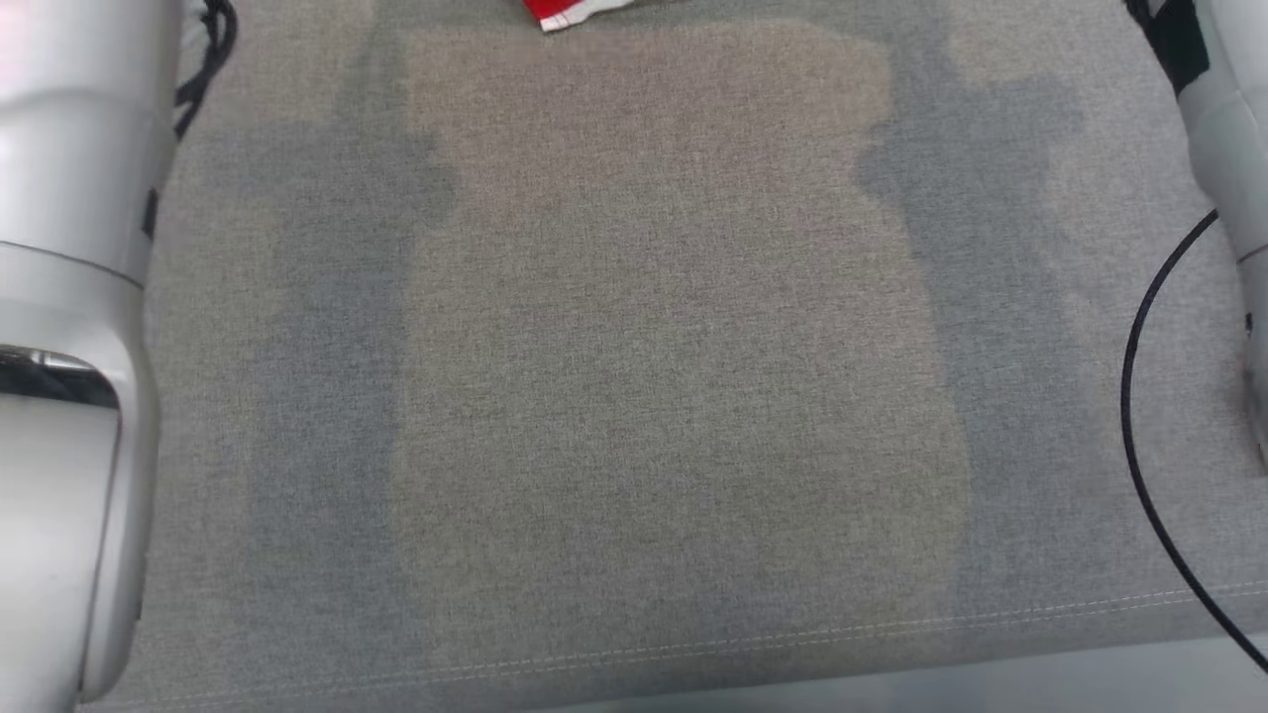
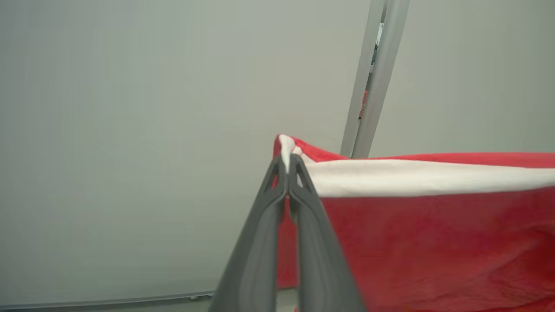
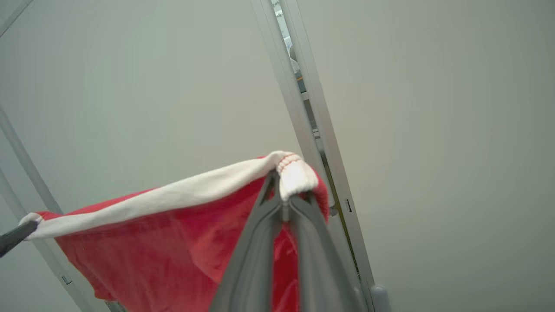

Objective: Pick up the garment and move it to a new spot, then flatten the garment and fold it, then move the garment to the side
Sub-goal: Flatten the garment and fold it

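The garment is red cloth with a white band along its top edge. In the left wrist view my left gripper (image 2: 288, 170) is shut on one top corner of the garment (image 2: 433, 242), which stretches away to the right. My right gripper (image 3: 284, 195) is shut on the other corner, where the white band bunches over its tips, and the garment (image 3: 173, 247) hangs down to the left. The other arm's dark fingertip (image 3: 15, 237) shows at that far corner. The head view catches a small red and white piece of the garment (image 1: 567, 12) at its top edge.
A grey fabric surface (image 1: 654, 376) with a stitched front seam spreads below me. Pale forearms stand at the left (image 1: 69, 347) and right (image 1: 1233, 129) edges, with a black cable (image 1: 1139, 396) looping at the right. Behind the garment are pale wall panels and a metal post (image 2: 373, 82).
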Controlling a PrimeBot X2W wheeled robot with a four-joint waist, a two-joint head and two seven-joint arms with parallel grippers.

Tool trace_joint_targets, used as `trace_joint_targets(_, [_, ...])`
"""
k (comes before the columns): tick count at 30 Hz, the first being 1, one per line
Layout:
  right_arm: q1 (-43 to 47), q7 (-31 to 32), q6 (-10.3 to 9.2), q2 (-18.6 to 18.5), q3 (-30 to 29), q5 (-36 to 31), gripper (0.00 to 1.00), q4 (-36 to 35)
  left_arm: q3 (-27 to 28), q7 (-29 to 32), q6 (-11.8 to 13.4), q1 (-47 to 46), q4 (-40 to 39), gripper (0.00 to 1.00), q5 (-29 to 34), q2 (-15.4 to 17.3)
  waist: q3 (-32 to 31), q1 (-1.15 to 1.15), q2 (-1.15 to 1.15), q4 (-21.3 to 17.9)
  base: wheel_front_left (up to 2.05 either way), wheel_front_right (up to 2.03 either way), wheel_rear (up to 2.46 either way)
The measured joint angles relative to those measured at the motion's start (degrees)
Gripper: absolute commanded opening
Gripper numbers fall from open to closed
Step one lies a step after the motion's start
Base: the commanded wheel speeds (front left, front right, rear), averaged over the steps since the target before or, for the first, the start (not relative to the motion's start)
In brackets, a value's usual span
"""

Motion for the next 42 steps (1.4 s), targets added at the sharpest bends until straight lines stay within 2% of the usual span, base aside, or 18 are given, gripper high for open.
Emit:
trace_joint_targets(4, [3.2,0.0,-0.03,0.5,3.0,0.5,0.0,3.0,0.4,2.2,-1.9,3.1,4.7,0.0,-2.5,-2.0,1.6,0.0,0.0,0.6,0.0,0.0,0.0])
trace_joint_targets(8, [5.3,0.5,-0.04,0.3,6.1,1.8,0.0,2.5,0.2,1.9,-2.8,6.2,6.3,0.0,-3.9,-2.7,2.9,0.0,0.0,0.8,0.0,0.0,0.0])
trace_joint_targets(9, [7.6,0.9,-0.04,-0.5,8.7,3.3,0.0,0.0,0.2,0.5,-3.3,8.1,6.4,0.0,-4.5,-3.2,3.7,0.0,0.0,1.0,0.0,0.0,0.0])
trace_joint_targets(12, [10.8,0.9,-0.04,-1.9,11.1,5.7,0.0,-3.2,0.1,-1.8,-3.8,10.7,6.1,0.0,-5.4,-3.6,4.3,0.0,0.0,1.2,0.0,0.0,0.0])
trace_joint_targets(16, [19.6,0.7,-0.04,-5.9,14.9,11.1,0.0,-10.2,-1.4,-6.7,-4.2,17.0,4.9,0.0,-6.4,-3.8,4.4,0.0,0.0,1.6,0.0,0.0,0.0])
trace_joint_targets(20, [27.8,0.2,-0.07,-9.6,16.4,15.8,0.0,-17.8,-2.8,-9.1,-4.3,23.4,1.2,0.0,-6.2,-3.9,4.0,0.0,0.0,1.5,0.0,0.0,0.0])
trace_joint_targets(24, [36.9,0.0,-0.05,-12.1,16.4,18.0,0.0,-26.0,-1.9,-9.8,-4.2,30.2,-5.8,0.0,-5.7,-3.2,3.3,-0.01,0.0,1.0,0.0,0.0,0.0])
trace_joint_targets(29, [48.4,-0.1,-0.07,-13.7,14.9,17.0,0.0,-34.2,0.7,-10.0,0.2,44.1,-22.4,0.0,-2.1,0.6,1.7,-0.01,0.0,0.4,0.0,0.0,0.0])
trace_joint_targets(33, [56.2,0.0,-0.05,-15.2,16.4,15.2,0.0,-38.5,0.4,-9.5,4.3,57.2,-35.4,0.0,-0.7,3.2,0.0,-0.01,0.0,-0.1,0.0,0.0,0.0])
trace_joint_targets(34, [58.1,-0.1,-0.07,-15.4,16.2,15.2,0.0,-39.0,0.3,-8.6,5.6,60.3,-38.7,0.0,-0.7,4.1,-0.5,-0.01,0.0,-0.2,0.0,0.0,0.0])
trace_joint_targets(35, [61.2,0.0,-0.05,-15.7,15.8,13.9,0.0,-39.5,0.0,-6.5,8.0,66.4,-45.9,0.0,-0.7,5.5,-1.5,-0.01,0.0,-0.2,0.0,0.0,0.0])
trace_joint_targets(42, [70.5,0.0,-0.05,-17.6,14.9,12.1,0.0,-40.8,-1.8,2.7,16.9,86.0,-67.5,0.0,-1.2,10.5,-5.1,-0.01,0.0,0.4,0.0,0.0,0.0])
